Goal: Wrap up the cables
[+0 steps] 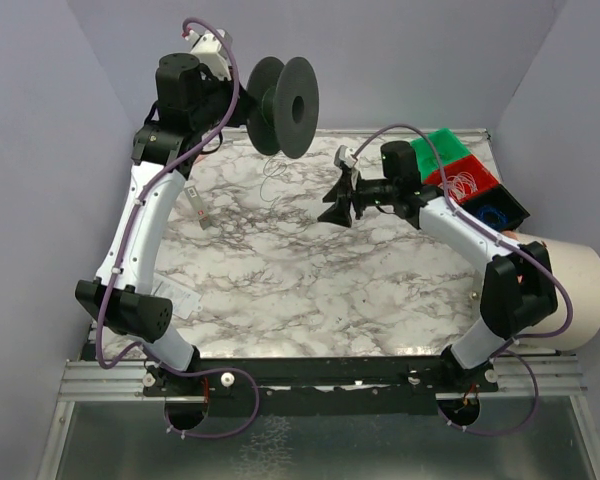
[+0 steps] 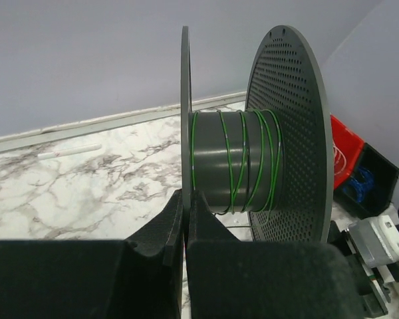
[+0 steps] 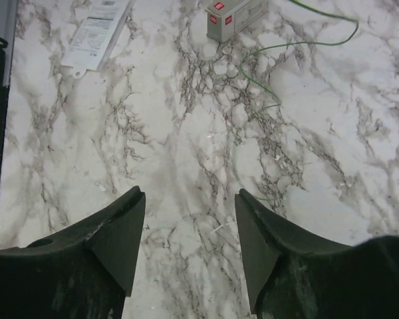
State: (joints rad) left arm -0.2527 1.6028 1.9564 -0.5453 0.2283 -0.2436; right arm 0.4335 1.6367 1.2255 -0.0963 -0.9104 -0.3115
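Left claw point(image 2: 186, 199) was clamped tight on the thin rim of one flange of the spool point(image 2: 286, 133), holding it up in the air over the far left of the tabletop point(image 1: 280, 290). Right claw point(image 3: 189, 193) hovered low over the marble with its fingers apart and nothing between them.

The cable point(image 2: 245, 149), a hair-thin green strand, sat in a few widely spaced turns around the core. Its loose end trailed down and lay in slack curls on the tabletop, just beyond the right claw and near a small box point(image 3: 236, 13).

With nothing holding the tail, the turns had no tension, so they could likely spring loose or slide sideways on the core. If the spool turned now, the slack might catch on the box or loop over a flange. The grip on the rim alone looked slight; a tug on the cable could tilt the spool.
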